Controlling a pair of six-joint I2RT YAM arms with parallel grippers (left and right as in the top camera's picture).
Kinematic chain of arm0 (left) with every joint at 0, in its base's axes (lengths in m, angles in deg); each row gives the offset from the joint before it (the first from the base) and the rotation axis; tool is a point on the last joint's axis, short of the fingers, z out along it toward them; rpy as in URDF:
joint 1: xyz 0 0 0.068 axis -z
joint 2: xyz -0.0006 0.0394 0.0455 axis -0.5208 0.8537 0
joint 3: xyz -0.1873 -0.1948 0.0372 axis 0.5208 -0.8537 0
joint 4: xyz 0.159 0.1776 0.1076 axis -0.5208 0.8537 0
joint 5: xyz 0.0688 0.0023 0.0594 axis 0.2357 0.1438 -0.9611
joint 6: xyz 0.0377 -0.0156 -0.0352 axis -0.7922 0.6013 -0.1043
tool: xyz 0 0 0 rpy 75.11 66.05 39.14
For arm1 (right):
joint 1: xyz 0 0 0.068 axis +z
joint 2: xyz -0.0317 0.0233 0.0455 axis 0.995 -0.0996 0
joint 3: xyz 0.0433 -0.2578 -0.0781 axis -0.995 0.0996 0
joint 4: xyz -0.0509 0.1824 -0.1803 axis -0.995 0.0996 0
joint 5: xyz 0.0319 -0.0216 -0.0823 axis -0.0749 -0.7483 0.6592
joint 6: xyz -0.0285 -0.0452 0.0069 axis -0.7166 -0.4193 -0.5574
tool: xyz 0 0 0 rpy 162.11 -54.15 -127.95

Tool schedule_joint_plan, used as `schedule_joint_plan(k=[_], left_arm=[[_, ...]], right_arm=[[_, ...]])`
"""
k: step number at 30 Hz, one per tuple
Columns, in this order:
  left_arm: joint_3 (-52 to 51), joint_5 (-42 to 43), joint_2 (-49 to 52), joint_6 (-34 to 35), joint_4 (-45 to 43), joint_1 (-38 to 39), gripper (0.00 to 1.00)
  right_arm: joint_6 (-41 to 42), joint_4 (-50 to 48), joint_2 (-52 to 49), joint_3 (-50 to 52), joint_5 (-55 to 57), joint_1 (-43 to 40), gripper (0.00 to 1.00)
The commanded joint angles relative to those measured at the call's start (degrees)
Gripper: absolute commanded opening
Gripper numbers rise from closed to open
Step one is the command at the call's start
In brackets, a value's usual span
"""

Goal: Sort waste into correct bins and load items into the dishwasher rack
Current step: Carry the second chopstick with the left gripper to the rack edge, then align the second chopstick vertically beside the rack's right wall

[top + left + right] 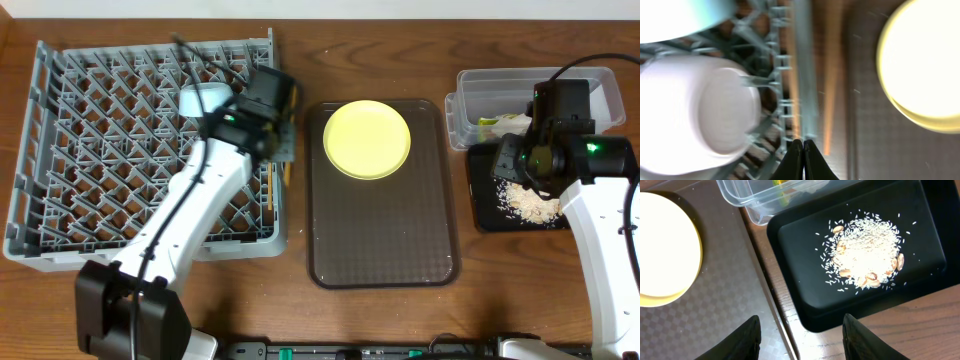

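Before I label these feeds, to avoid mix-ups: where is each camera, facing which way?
Overhead: above the table, facing straight down; both arms show.
Left wrist: above rack and white bowl, facing down; shut left claw.
Right wrist: above rice in black tray, facing down; open right claw.
All share the yellow plate.

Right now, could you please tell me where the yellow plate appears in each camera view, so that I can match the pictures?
Overhead: the yellow plate sits near the picture's centre, on the upper end of the brown tray.
Left wrist: the plate fills the upper right, cut off by the edge.
Right wrist: the plate is at the left edge, cut off.
Shared landmark: the brown tray under the plate, seen in all three.
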Motion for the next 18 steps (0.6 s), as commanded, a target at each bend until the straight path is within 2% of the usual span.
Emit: schedule_joint_plan(k=[1,7,14,16,18], left_arm=[[1.0,0.5,0.2,2.7,0.0,-3.0,0.06],[0.4,5.2,0.2,2.2,-0.1,-3.9,0.06],[0.4,5.4,0.2,0.9,-1.2,-2.3,0.06],[0.4,5.4,0.2,-0.3,-1.6,-1.6,0.07],[0.4,5.3,0.2,-1.6,-2.3,-0.9,0.13]], right_arm=[[-0.7,0.0,0.1,-0.8,0.7,-0.5,0.5],[-0.7,-0.7,0.1,-0.8,0.7,-0.5,0.51],[-0.7,-0.5,0.1,-0.8,0.7,-0.5,0.5],[-0.7,-0.6,0.1,-0.8,0.7,-0.5,0.51],[-0.7,-0.6,0.1,-0.8,0.7,-0.5,0.51]])
